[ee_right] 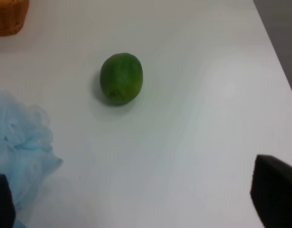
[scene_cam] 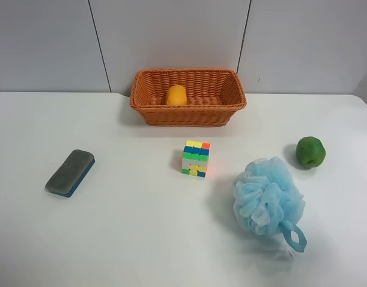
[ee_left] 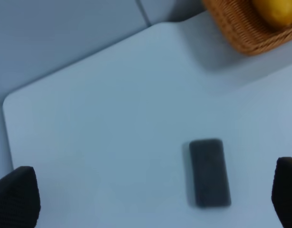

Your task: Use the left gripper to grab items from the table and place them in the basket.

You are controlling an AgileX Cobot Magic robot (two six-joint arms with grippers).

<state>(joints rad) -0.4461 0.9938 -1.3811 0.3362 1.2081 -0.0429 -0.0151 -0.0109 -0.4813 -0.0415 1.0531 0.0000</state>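
The orange-yellow mango (scene_cam: pixel 176 95) lies inside the wicker basket (scene_cam: pixel 149 109) at the back of the white table (scene_cam: pixel 141 227); it also shows in the left wrist view (ee_left: pixel 277 10). The grey-blue eraser (scene_cam: pixel 70 173) lies at the exterior high view's left, the puzzle cube (scene_cam: pixel 196 158) in the middle, the blue bath puff (scene_cam: pixel 268 197) and green fruit (scene_cam: pixel 310 152) at its right. No arm shows in the exterior high view. The left gripper (ee_left: pixel 155 199) is open and empty, high above the eraser (ee_left: pixel 210 172). The right gripper (ee_right: pixel 136 204) is open and empty, with the green fruit (ee_right: pixel 121 78) ahead of it.
A grey panelled wall (scene_cam: pixel 171 36) stands behind the table. The table's rounded corner (ee_left: pixel 8 102) shows in the left wrist view, and its side edge (ee_right: pixel 274 47) in the right wrist view. The puff (ee_right: pixel 20 142) lies beside one right fingertip (ee_right: pixel 3 202).
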